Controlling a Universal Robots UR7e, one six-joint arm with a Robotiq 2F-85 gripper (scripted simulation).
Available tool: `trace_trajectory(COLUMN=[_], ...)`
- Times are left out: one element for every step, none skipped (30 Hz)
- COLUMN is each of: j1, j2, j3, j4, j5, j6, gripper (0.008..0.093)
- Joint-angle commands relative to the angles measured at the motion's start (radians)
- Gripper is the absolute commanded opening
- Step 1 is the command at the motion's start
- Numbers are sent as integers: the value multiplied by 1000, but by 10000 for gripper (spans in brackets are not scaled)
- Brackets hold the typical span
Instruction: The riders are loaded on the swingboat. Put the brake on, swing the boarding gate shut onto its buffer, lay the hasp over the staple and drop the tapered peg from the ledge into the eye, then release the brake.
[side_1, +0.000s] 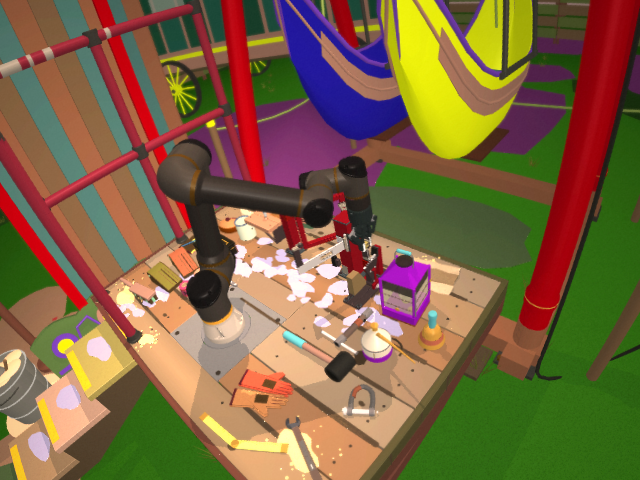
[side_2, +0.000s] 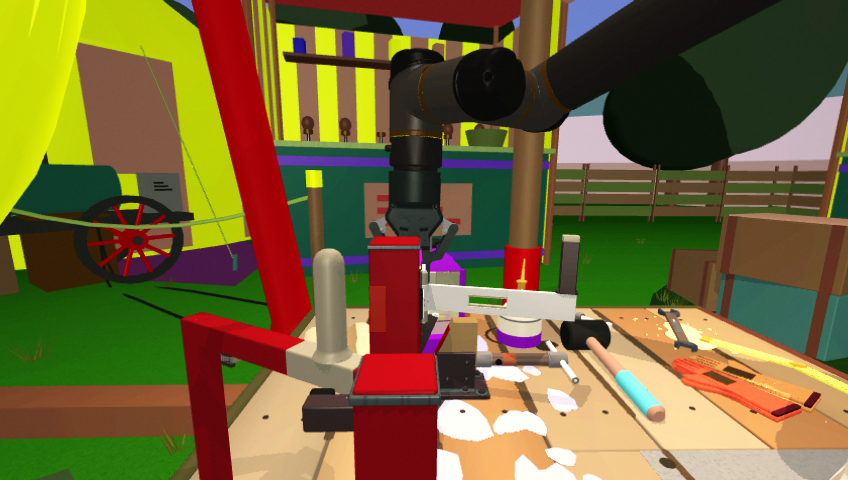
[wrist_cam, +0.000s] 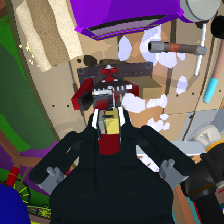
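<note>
The brake lever (wrist_cam: 109, 127) is mostly hidden behind the red gatepost (side_2: 394, 291); only the wrist camera shows its red stem and yellow grip. I have that lever between the fingers of my open gripper (wrist_cam: 108, 120), above its toothed quadrant (wrist_cam: 110, 89) on a dark base plate. The white hasp (side_2: 497, 303) sticks out level from the gatepost, its slot empty. The tapered peg (side_2: 522, 276) stands upright behind the hasp. The red gate frame (side_2: 238, 345) with its tan handle (side_2: 329, 309) stands left of the post.
The red gatepost stands right beside my gripper. A purple can (side_1: 404, 289) sits just beyond the brake base. A mallet (side_1: 323, 356), a socket wrench (side_1: 354, 326), a drum (side_1: 376, 345), a bell (side_1: 432, 333) and gloves (side_1: 261, 390) lie on the planks.
</note>
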Motion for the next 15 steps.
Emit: trace_trajectory(j1=[-6,-13,-20,-27,-34,-42,-49,-57,-65,-72,-80,-88,-96,-104,-112], j2=[-8,-17,-25,-33,-42,-50,-58,-66,-74,-81,-89,-97,-104,-111,-119], j3=[10,21,33,45,56,68,79,91,102,114,125,136,147,158,169], j4=[-9,-19,-29,-39,-49,-59,-69,-79,-89,-98,-107,-116,-125,-134,-143], j5=[7,16,24,33,41,50,59,68,77,86,96,105,114,124,133], j6=[-6,-13,-19,-26,-33,-40,-47,-54,-61,-68,-75,-83,-90,-97,-104], gripper=[80,80,80,80,80,80,80,80,80,80,80,80,80,80,80])
